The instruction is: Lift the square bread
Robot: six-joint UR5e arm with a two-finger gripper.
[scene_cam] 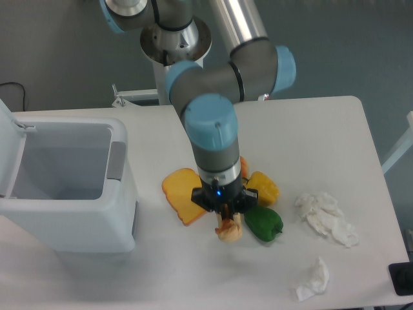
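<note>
Fixed camera, 1 view: task not done. Square bread, flat orange-yellow slice with darker crust, lying on table between white bin and yellow pepper, ungrasped. Gripper holding a small pale roll beside green pepper; jaws closed on it

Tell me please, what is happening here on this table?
A robot arm holds its hand over a cluster of toy food. The hand holds a small tan piece in the air, not the square bread, which lies flat just to the side, toward the white bin. A green pepper and a yellow pepper lie beside it. The hand is closed on the tan piece.
</note>
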